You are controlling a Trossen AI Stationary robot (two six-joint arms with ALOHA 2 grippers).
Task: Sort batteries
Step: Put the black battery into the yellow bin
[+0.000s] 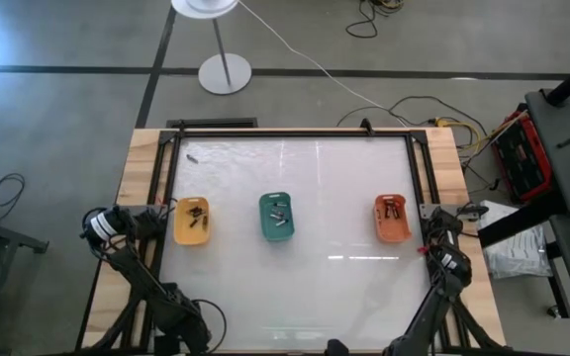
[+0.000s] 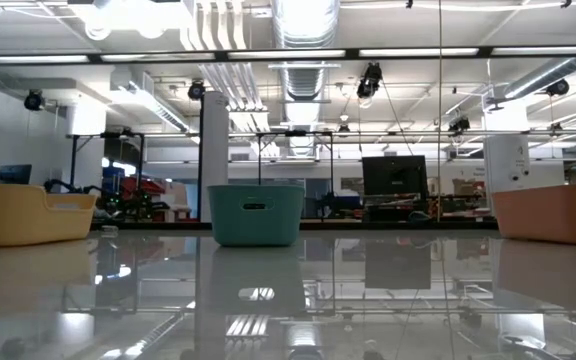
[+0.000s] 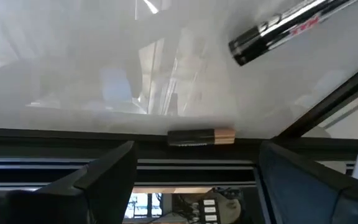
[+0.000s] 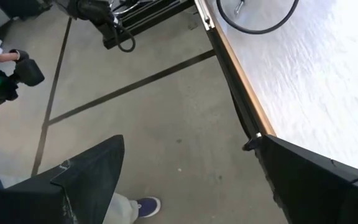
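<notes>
Three small trays stand in a row across the white table: yellow (image 1: 192, 220), green (image 1: 277, 216) and orange (image 1: 392, 218), each holding several batteries. One loose battery (image 1: 192, 155) lies on the table at the far left. In the left wrist view a black battery with a gold end (image 3: 201, 137) lies against the dark frame at the table's edge. A silver and black battery with red lettering (image 3: 284, 28) lies farther off. My left gripper (image 3: 194, 180) is open, close above the black battery. My right gripper (image 4: 191, 186) is open at the table's front edge, over the floor.
A dark metal frame (image 1: 171, 178) borders the white surface, with a wooden rim (image 1: 132, 188) outside it. Beyond the front edge is bare floor with a person's shoe (image 4: 145, 205). The low view shows the trays (image 2: 256, 213) on a glossy top.
</notes>
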